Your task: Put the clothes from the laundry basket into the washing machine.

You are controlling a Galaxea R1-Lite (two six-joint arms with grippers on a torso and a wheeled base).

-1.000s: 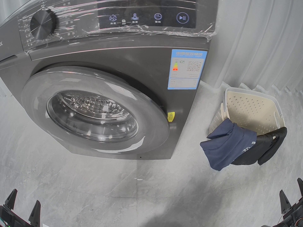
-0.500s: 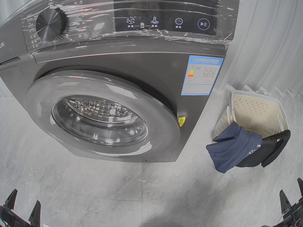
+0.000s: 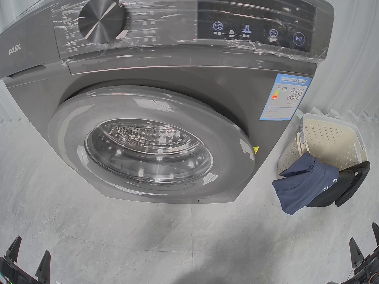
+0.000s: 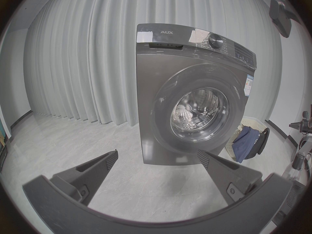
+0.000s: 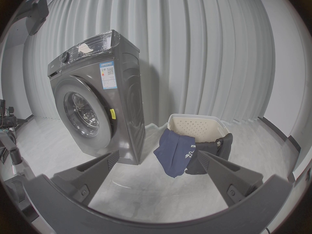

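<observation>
A grey front-loading washing machine (image 3: 177, 79) stands ahead with its round glass door (image 3: 150, 150) closed. To its right sits a cream laundry basket (image 3: 335, 139) on the floor. A navy garment (image 3: 304, 182) and a black garment (image 3: 347, 184) hang over the basket's near rim. My left gripper (image 3: 28, 257) is low at the left, open and empty. My right gripper (image 3: 365, 243) is low at the right, open and empty. Both are well short of the machine and the basket. The machine (image 4: 191, 95) and basket (image 5: 198, 127) also appear in the wrist views.
Grey marbled floor (image 3: 189, 233) lies open between me and the machine. White curtains (image 3: 347, 40) run behind the machine and basket. Plastic film covers the machine's control panel (image 3: 189, 20).
The whole head picture has shifted and the machine looms larger and more centred, so the camera has moved closer. Both grippers keep their places in the picture.
</observation>
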